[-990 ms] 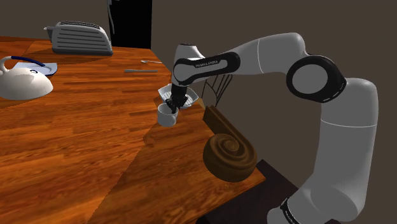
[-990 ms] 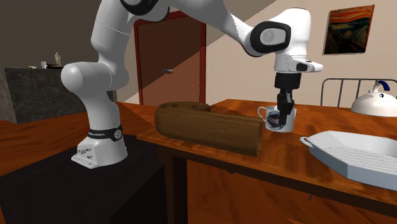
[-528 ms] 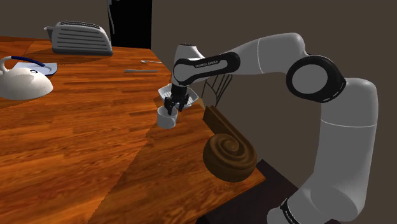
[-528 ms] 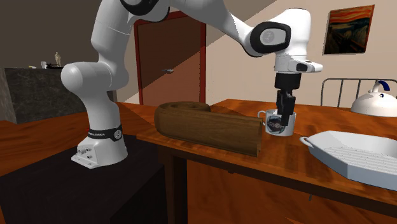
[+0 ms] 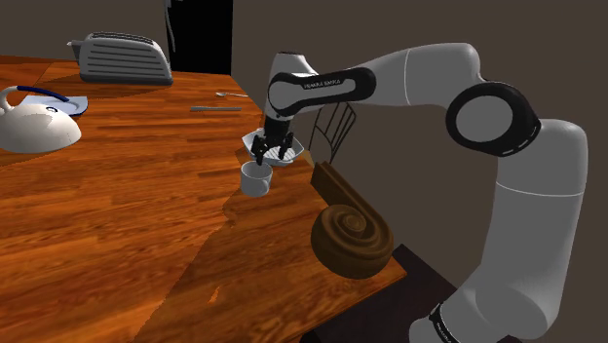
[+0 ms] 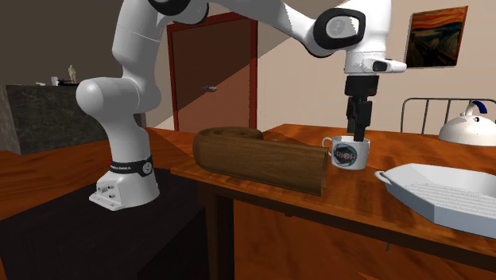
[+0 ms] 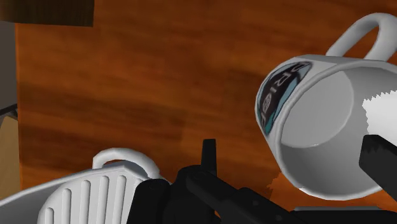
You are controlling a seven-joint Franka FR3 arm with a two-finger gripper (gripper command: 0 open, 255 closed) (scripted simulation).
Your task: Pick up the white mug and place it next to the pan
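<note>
Hovering claw (image 6: pixel 357 129) above logo-printed mug (image 7: pixel 318 121), ridged pan (image 7: pixel 95 191) close by

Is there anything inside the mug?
Empty: the wrist view looks into the mug and its inside is bare white.

The shoulder view is dim, with dark walls. On the wooden table (image 5: pixel 117 224) a darker wedge spreads from the frame's middle toward the bottom edge, and the wood to its left is warmer and lit. The second exterior view is brighter, and a slanting edge of light and shade crosses the pale wall (image 6: pixel 286 103) at upper middle. In the wrist view a jagged bright patch sits inside the mug (image 7: pixel 324 127) at the right edge.
</note>
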